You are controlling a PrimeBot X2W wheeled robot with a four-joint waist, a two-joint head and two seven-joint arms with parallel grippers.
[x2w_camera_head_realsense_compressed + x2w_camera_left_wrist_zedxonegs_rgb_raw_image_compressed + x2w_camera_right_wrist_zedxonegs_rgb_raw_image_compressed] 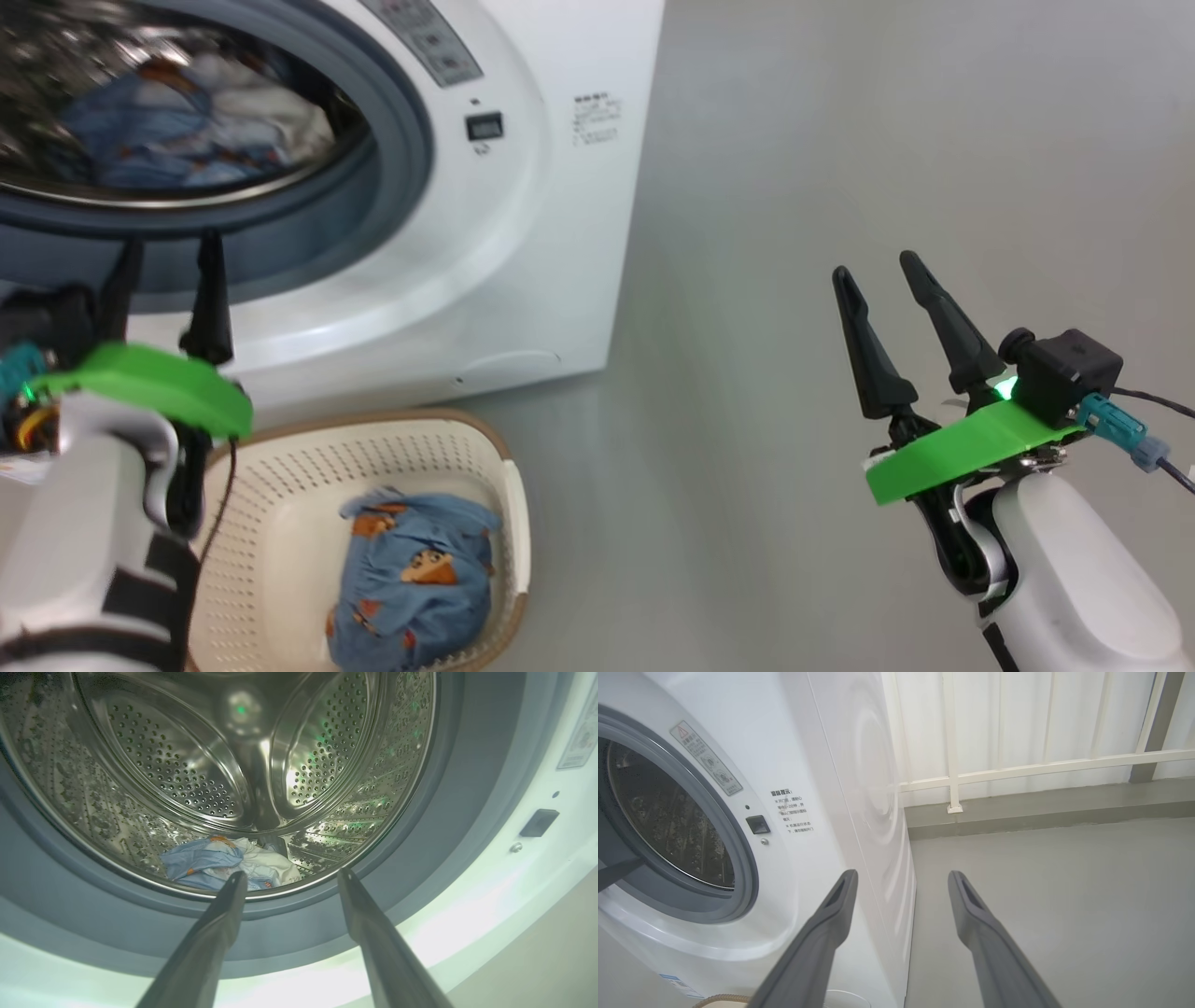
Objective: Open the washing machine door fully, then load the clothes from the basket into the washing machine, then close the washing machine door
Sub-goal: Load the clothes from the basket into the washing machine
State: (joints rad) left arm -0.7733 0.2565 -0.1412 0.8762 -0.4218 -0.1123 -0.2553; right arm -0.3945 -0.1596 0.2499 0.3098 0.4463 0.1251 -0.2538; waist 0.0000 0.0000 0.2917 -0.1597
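While soft clothes [411, 579] lie in the perforated basket [280, 504], both jaws gape empty.

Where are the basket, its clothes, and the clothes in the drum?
basket [280, 495], head view, perforated wall.
clothes in basket [411, 579], head view, blue cloth.
clothes in drum [201, 859], left wrist view, blue fold.

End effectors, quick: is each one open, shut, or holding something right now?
Left end effector: open, holding nothing, pointed into the washing machine.
Right end effector: open, holding nothing, above the floor.
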